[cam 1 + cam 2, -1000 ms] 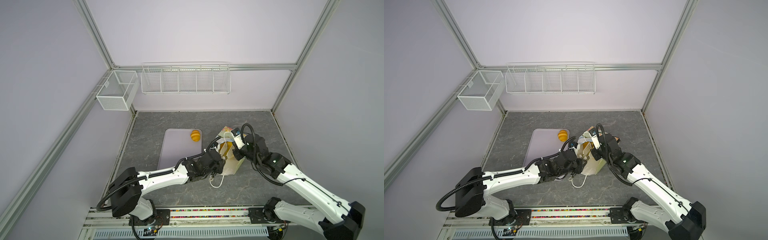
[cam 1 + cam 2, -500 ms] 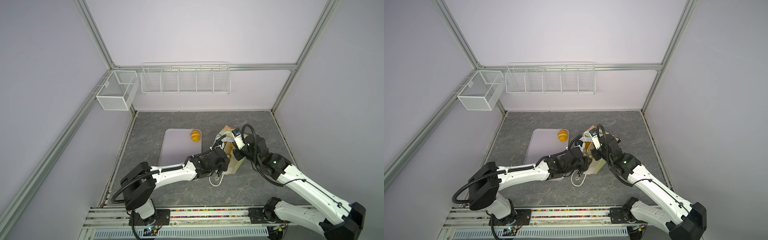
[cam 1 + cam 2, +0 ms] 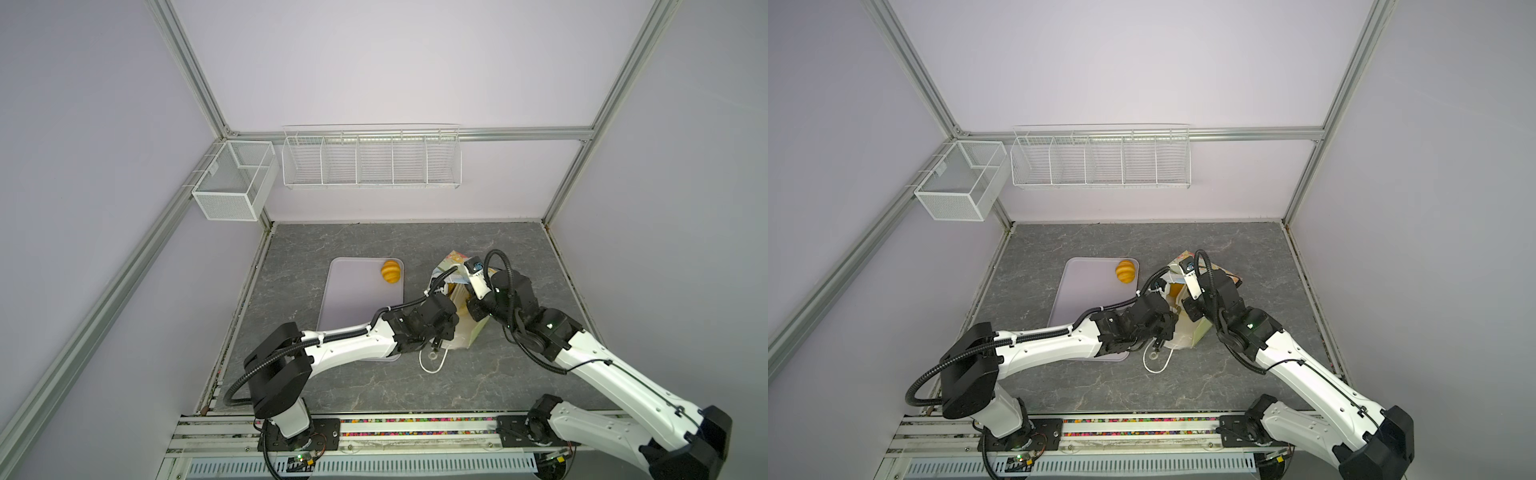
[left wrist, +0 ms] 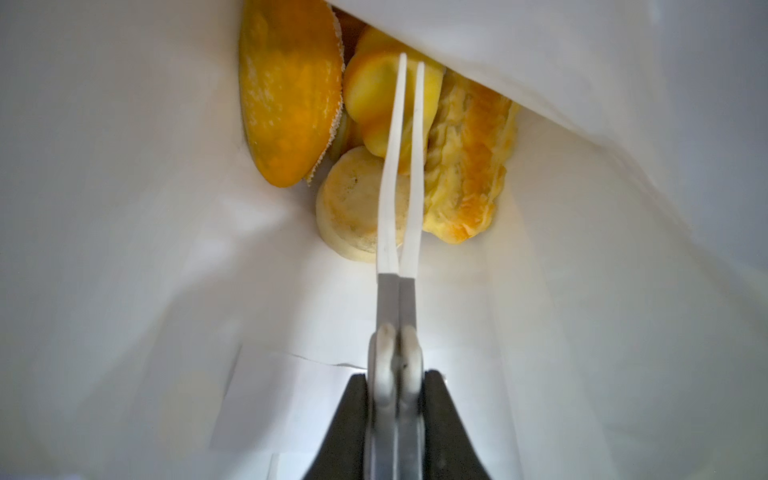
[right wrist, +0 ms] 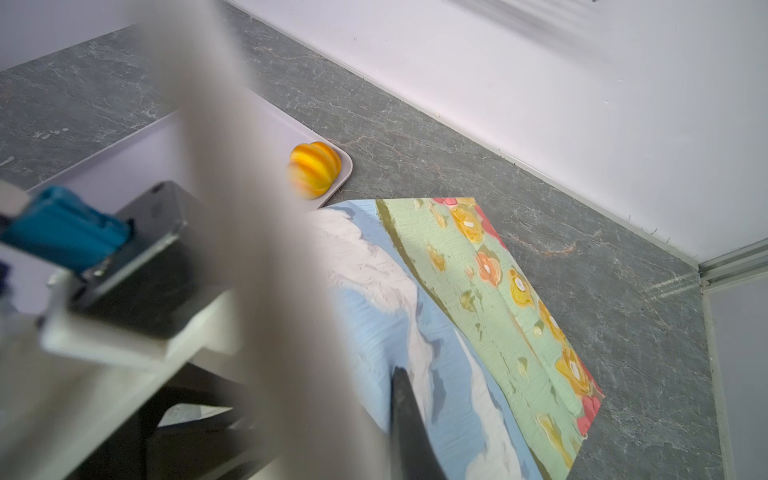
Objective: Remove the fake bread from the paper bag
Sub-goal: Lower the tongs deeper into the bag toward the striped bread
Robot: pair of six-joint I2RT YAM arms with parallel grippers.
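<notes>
The paper bag lies tipped over on the grey table, printed side up in the right wrist view. My left gripper is deep inside its white interior, shut, with nothing seen between its white fingers. Just past the tips lies fake bread: a speckled orange oval, a smooth yellow bun, a pale round bun and a ridged loaf. My right gripper is shut on the bag's rim, one dark finger against the outside. A ridged golden bun rests on the tray.
A pale lilac tray lies left of the bag, under the left forearm. The bag's white cord handle loops on the table in front. A wire rack hangs on the back wall and a mesh box on the left wall.
The left arm has reached farther into the bag and its jaws have closed. The right arm and the bun on the tray have stayed put.
</notes>
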